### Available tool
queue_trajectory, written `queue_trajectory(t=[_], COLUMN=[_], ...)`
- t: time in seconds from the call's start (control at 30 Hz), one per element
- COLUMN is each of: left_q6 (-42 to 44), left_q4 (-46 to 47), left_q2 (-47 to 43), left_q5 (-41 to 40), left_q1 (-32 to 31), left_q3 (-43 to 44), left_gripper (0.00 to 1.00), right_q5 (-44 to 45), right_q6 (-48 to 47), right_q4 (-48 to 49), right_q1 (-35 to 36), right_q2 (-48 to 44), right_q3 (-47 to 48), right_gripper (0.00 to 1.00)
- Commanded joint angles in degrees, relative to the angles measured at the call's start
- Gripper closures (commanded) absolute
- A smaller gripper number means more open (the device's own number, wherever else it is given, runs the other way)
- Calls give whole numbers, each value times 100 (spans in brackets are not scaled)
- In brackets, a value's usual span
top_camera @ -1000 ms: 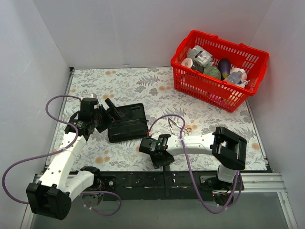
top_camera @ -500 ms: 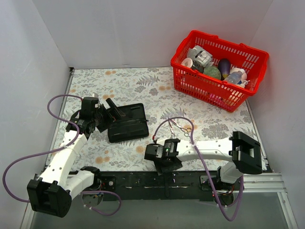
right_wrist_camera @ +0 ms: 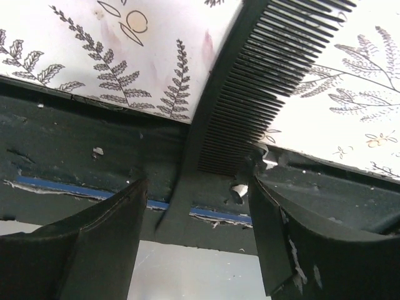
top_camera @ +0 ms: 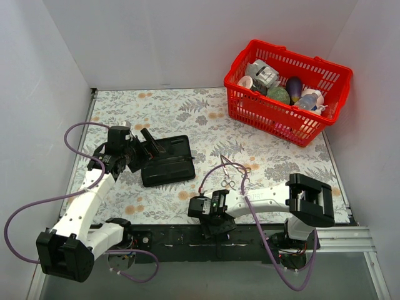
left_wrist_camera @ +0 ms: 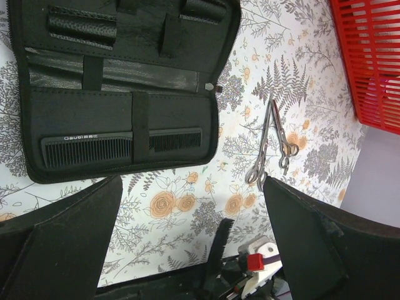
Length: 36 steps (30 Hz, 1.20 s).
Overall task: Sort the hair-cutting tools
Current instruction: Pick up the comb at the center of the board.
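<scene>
Black fingers of the right gripper (right_wrist_camera: 197, 187) stand well apart with the comb (right_wrist_camera: 250, 81) between them, unclamped; whether a finger touches it I cannot tell. It lies slantwise over the near edge of the table (right_wrist_camera: 75, 37). The left gripper (left_wrist_camera: 192, 187) gapes wide, holding nothing, facing the open case (left_wrist_camera: 119, 81). A second comb (left_wrist_camera: 87, 150) sits strapped inside; its white print is too small to read. Scissors (left_wrist_camera: 272, 140) lie right of the case.
</scene>
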Motion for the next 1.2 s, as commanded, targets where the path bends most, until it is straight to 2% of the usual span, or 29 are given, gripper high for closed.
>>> queue_trajectory(t=[0.0, 0.17, 0.3, 0.33, 0.43, 0.5, 0.6, 0.7, 0.8, 1.0, 1.17], left_q6=[167, 115, 35, 61, 132, 141, 141, 132, 114, 175, 193], left_q4=[10, 141, 238, 230, 212, 221, 247, 238, 256, 256, 238], left_q2=[146, 208, 163, 172, 260, 339, 383, 366, 348, 418, 392], left_q5=[119, 110, 233, 233, 216, 233, 259, 259, 242, 373, 540], left_q1=[15, 6, 6, 6, 6, 6, 6, 6, 15, 6, 6], left_q3=[278, 129, -21, -12, 40, 84, 146, 164, 146, 251, 418], left_gripper=[2, 2, 2, 2, 2, 2, 2, 2, 2, 2, 2], right_q5=[-124, -264, -450, -441, -397, -388, -397, -335, -283, 208, 884], right_q6=[-25, -61, -8, -8, 18, 62, 71, 88, 36, -78, -52], right_q4=[129, 146, 296, 287, 243, 261, 252, 208, 103, -563, -1180], right_q1=[32, 23, 23, 23, 23, 23, 23, 23, 23, 84, 120], right_q2=[281, 396, 457, 483, 466, 457, 475, 457, 501, 598, 98], right_q3=[198, 110, -22, -22, -5, -13, -40, -13, 83, 653, 1199], right_gripper=[28, 29, 37, 46, 59, 61, 70, 81, 98, 99, 99])
